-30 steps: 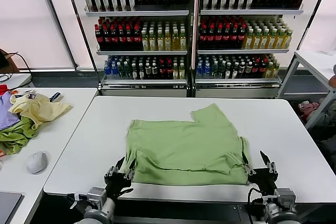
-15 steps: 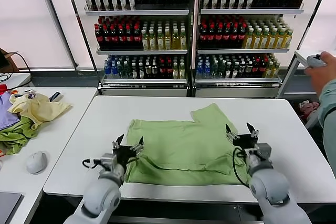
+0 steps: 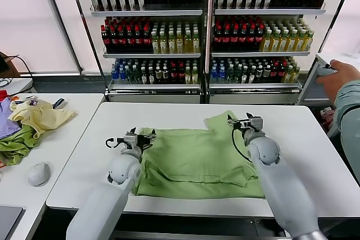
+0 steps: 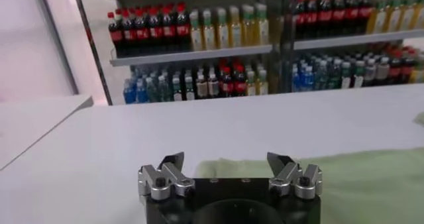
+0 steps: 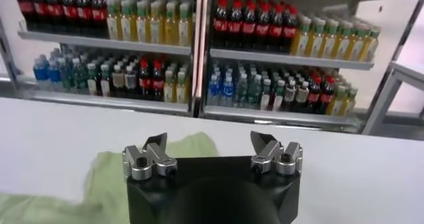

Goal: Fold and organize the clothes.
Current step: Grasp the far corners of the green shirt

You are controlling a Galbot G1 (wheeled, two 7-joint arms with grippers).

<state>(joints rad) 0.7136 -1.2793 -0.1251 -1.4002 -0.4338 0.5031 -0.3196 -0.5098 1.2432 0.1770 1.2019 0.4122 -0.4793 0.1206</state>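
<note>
The light green short-sleeved cotton shirt (image 3: 197,158) lies flat on the white rectangular table (image 3: 292,133), spread wide near the table's front edge. Its near hem is doubled back on itself, leaving a raised fold line across the lower part. One sleeve (on the robot's right side) projects toward the far edge. The fabric shows shallow creases; collar and chest print are not visible.

My left pincer (image 3: 134,135) now sits at the far left corner of the shirt (image 3: 197,158), up from the table's near edge; my right pincer (image 3: 245,122) has likewise travelled to the far right flap; both stand spread, empty; the near hem is still doubled back.
</note>
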